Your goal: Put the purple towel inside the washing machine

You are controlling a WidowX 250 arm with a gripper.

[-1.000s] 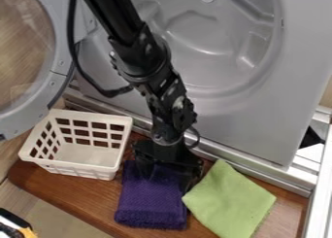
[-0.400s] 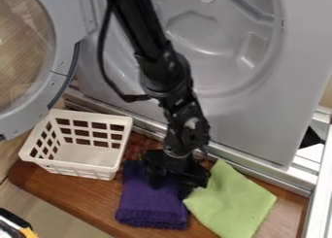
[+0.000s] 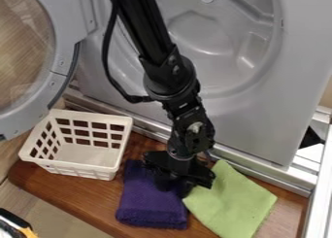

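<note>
My gripper (image 3: 174,186) hangs low over the upper right part of the purple towel (image 3: 150,208), at the edge where the green cloth begins. Whether its fingers are apart or hold any fabric cannot be made out. The folded purple towel lies flat on the wooden board, its upper right part hidden by the gripper. Behind the arm is the washing machine (image 3: 259,118), a grey front with a round recessed opening, its round door swung out at the upper left.
A white plastic basket (image 3: 84,170) stands left of the towel. The green cloth (image 3: 230,203) lies to the right, against the towel. A metal rail (image 3: 259,176) runs between the wooden board (image 3: 71,191) and the machine. The machine's door (image 3: 57,67) overhangs the upper left.
The gripper sits slightly lower than 0.4 s ago. The basket and green cloth have stayed put.
</note>
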